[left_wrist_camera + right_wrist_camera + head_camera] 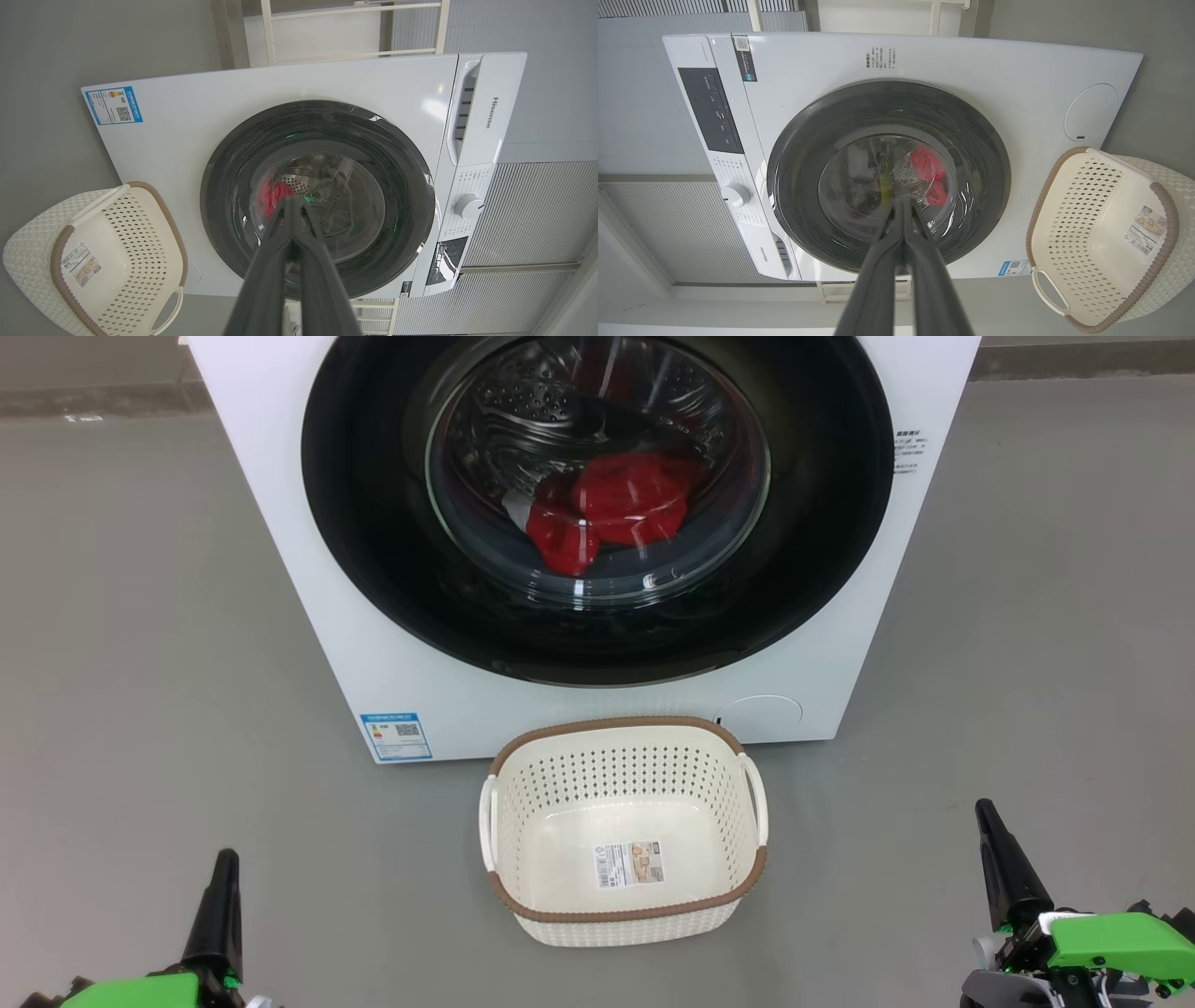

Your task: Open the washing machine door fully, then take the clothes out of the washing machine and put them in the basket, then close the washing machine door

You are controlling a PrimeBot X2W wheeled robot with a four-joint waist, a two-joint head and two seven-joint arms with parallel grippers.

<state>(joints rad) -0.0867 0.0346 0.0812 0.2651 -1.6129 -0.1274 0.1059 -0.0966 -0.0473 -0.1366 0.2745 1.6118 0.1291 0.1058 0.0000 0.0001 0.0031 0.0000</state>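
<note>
Shows one white washing machine (280, 523) on a grey floor (140, 616), its one round black washing machine door (373, 569) shut flat against the front. Behind the door's glass (719, 551), inside the steel drum (532, 401): the clothes (621, 504), one red heap low in the drum; number of garments not discernible. Just in front of the machine: one cream basket (621, 721) with brown rim, upright on the floor, with two side handles (486, 821) and one paper label (628, 863) on its bottom; contact with the machine not discernible. On the machine's front: one blue label (396, 735) at a lower corner, one round flap (761, 719) at the other, one white dial (468, 206) on the control strip. Two grippers, well apart from machine and basket: left gripper (226, 855) at lower left, right gripper (982, 805) at lower right; jaws of both clenched tip to tip, grasping nothing
</note>
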